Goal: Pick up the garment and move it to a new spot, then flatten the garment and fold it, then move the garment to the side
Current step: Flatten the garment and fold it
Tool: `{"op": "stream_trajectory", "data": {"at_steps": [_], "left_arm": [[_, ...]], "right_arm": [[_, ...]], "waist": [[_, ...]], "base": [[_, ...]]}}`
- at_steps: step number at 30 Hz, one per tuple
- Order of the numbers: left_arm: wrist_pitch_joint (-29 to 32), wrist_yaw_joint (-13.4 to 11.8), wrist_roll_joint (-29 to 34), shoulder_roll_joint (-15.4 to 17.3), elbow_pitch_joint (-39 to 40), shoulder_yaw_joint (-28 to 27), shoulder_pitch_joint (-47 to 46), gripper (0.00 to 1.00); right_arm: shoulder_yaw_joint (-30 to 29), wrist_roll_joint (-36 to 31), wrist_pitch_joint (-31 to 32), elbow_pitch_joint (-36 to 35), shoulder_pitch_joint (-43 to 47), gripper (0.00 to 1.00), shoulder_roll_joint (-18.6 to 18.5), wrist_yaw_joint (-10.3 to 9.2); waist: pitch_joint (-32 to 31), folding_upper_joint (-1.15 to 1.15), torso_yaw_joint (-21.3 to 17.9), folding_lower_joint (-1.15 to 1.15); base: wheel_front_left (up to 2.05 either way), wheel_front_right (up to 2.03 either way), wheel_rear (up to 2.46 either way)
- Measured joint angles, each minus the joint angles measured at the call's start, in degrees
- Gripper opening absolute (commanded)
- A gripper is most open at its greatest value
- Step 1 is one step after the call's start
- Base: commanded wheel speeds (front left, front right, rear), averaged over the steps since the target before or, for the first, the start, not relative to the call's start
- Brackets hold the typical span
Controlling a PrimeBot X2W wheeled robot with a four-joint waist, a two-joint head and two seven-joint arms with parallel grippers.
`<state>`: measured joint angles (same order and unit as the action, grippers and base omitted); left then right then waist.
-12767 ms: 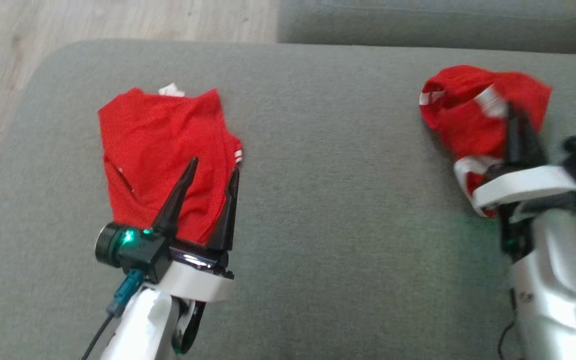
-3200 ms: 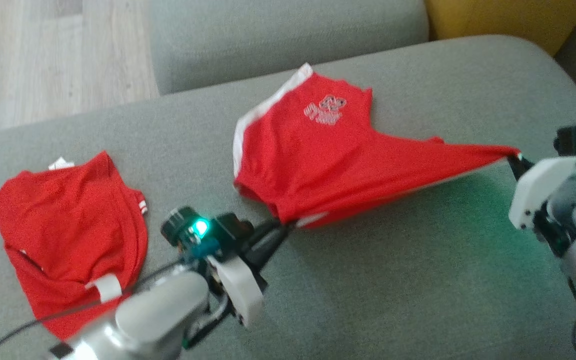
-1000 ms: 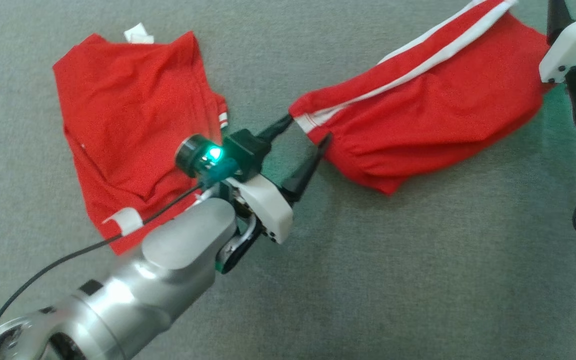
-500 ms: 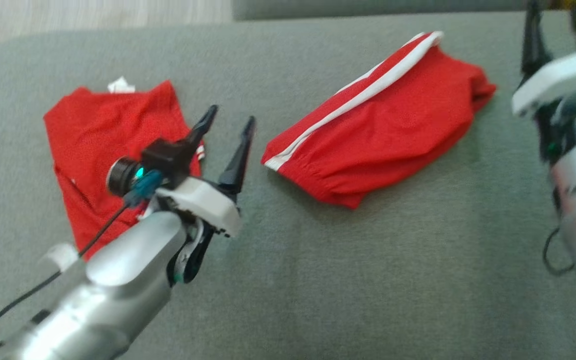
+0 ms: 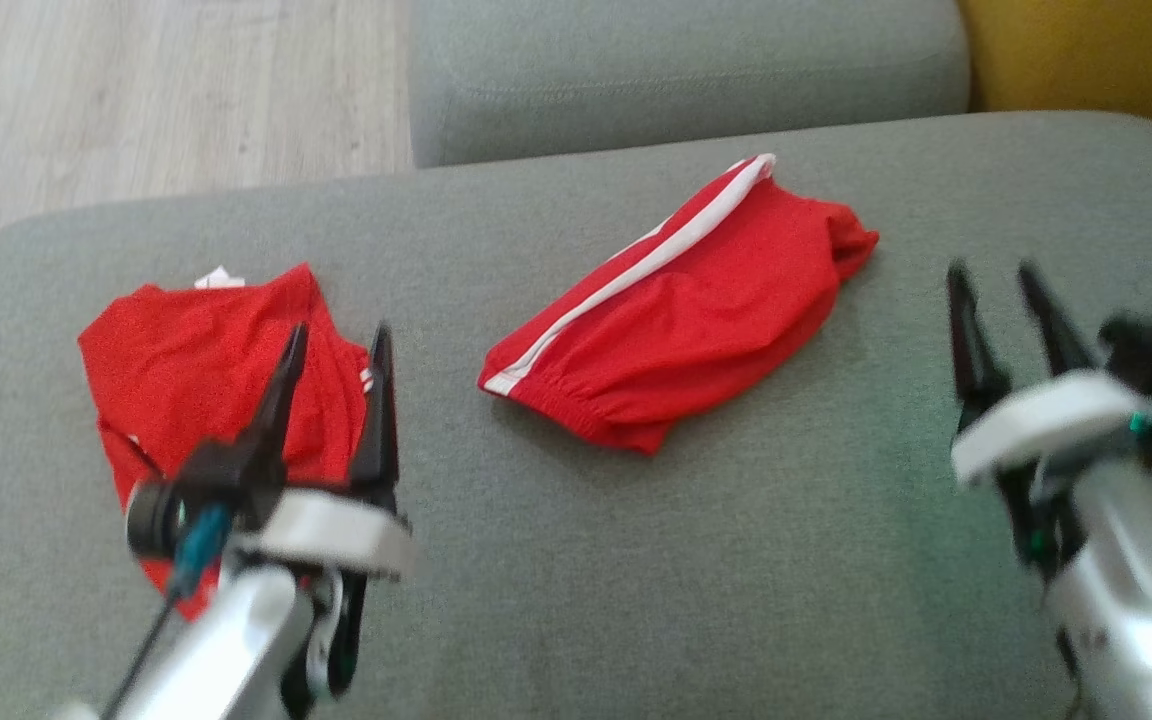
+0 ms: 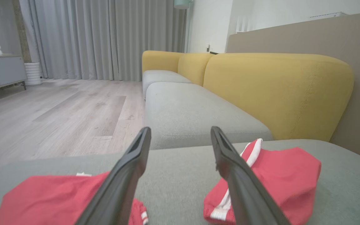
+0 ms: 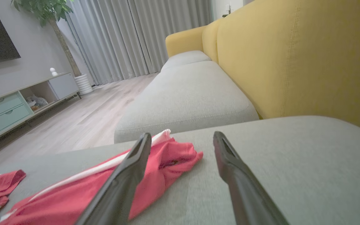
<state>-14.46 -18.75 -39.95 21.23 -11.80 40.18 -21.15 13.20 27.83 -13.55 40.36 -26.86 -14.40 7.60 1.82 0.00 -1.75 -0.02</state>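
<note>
While both grippers hang clear of the cloth, the garment (image 5: 676, 310) lies by itself near the middle of the grey seat cushion (image 5: 636, 580), between the two arms. It is a pair of red shorts, doubled over into a flat, slanted packet, with the white stripe (image 5: 636, 262) along the far edge and the elastic waistband at the near-left end. The left gripper (image 5: 339, 330) has its jaws spread wide with nothing between them, and it hovers over the right edge of a second red garment (image 5: 166, 370) folded at the cushion's left end. The right gripper (image 5: 991, 270) is likewise spread and empty, off the shorts' right end and well apart from them. Judgement: the fold looks done, though the right end bunches a little. The arms probably flank the packet so it lies undisturbed and in plain sight before the last step, the shift aside. The piece at left likely marks that side. Lifting by both ends should keep the fold from falling open.
</note>
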Motion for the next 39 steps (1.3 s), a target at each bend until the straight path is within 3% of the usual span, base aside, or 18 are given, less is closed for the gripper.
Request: {"op": "stream_trajectory", "data": {"at_steps": [4,11,18,23,32,39], "left_arm": [[0.01,0.19,3.80,-2.66,1.77,-5.60,8.12,1.00],[0.01,5.28,10.26,-6.75,1.44,-10.83,14.72,1.00],[0.01,8.79,13.82,-8.91,0.56,-13.39,14.03,1.00],[0.01,10.72,16.48,-9.95,-0.90,-13.99,11.17,1.00],[0.00,13.33,19.29,-13.19,-2.35,-14.39,6.83,1.00],[0.00,15.83,21.18,-16.13,-3.52,-14.80,3.39,1.00]], "right_arm": [[-1.20,-0.02,1.36,-4.98,7.70,1.00,0.89,0.00],[-6.56,-3.55,4.76,-12.95,14.77,1.00,4.26,0.00],[-11.59,-7.69,9.91,-19.13,13.16,1.00,4.90,0.00],[-12.93,-10.49,14.79,-20.20,6.02,1.00,4.95,0.00],[-19.62,-13.81,24.16,-11.10,-9.76,1.00,4.83,0.00],[-25.49,-20.87,30.36,3.66,-19.20,1.00,1.99,0.00]], "waist": [[-1.13,0.00,-0.82,0.00],[-0.75,0.00,-0.70,0.01],[2.03,0.00,0.69,0.02],[5.36,0.00,2.07,0.03],[11.63,0.00,5.73,0.03],[16.47,0.00,10.33,0.03]], "base": [[0.00,0.00,0.00],[0.00,0.00,0.00],[0.00,0.00,0.00],[0.00,0.00,0.00],[0.00,0.00,0.00],[0.00,0.00,0.00]]}}
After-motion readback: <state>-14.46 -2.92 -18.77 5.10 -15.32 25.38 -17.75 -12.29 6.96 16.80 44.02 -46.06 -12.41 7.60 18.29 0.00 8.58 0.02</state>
